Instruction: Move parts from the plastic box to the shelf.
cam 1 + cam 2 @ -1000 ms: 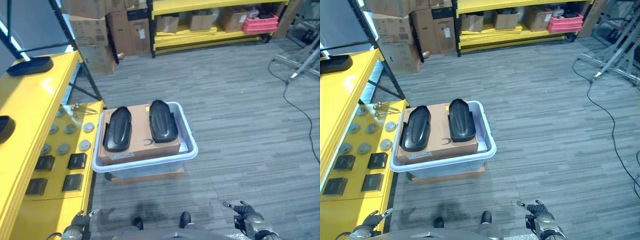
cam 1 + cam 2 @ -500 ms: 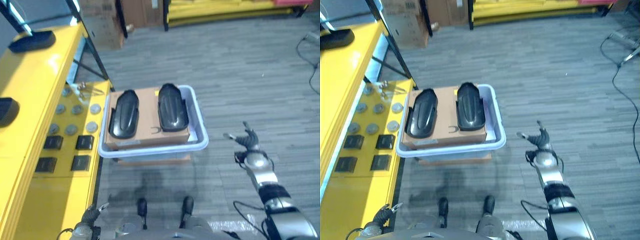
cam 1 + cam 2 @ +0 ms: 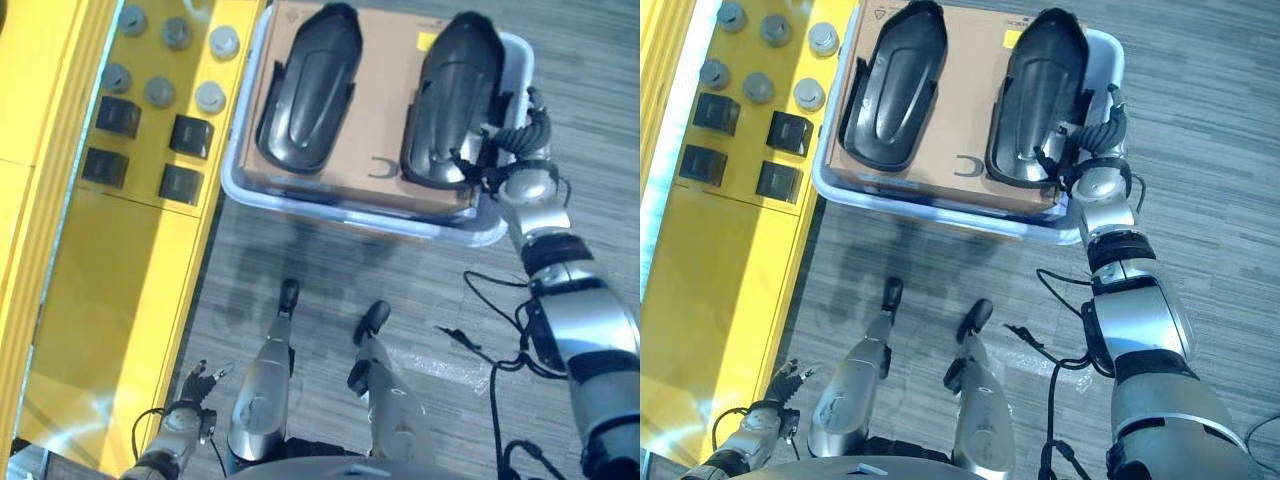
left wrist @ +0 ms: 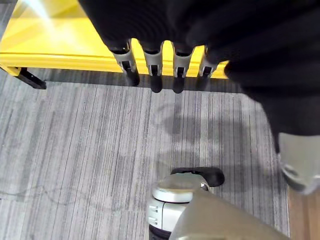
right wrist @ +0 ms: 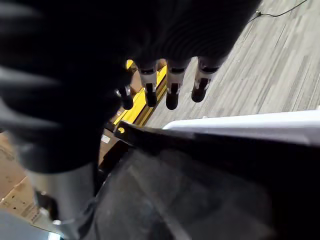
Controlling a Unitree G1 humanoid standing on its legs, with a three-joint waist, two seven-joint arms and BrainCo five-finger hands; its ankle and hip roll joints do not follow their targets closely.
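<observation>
R hand [image 3: 520, 150] over black part [image 3: 452, 100]; contact unclear.

Plastic box [image 3: 495, 232]: pale, translucent, on a cardboard box just beside yellow shelf [image 3: 130, 290]. Inside it a brown cardboard carton [image 3: 385, 100], flat, w/ 2 black moulded parts on top, side by side, long axes roughly parallel, domed side up. Left part [image 3: 308, 88] nearer the shelf, slightly tilted. Right part [image 3: 452, 100] by box's far wall, its lower end at carton's near edge. Shelf's lower deck carries small grey round pieces and black square ones.
</observation>
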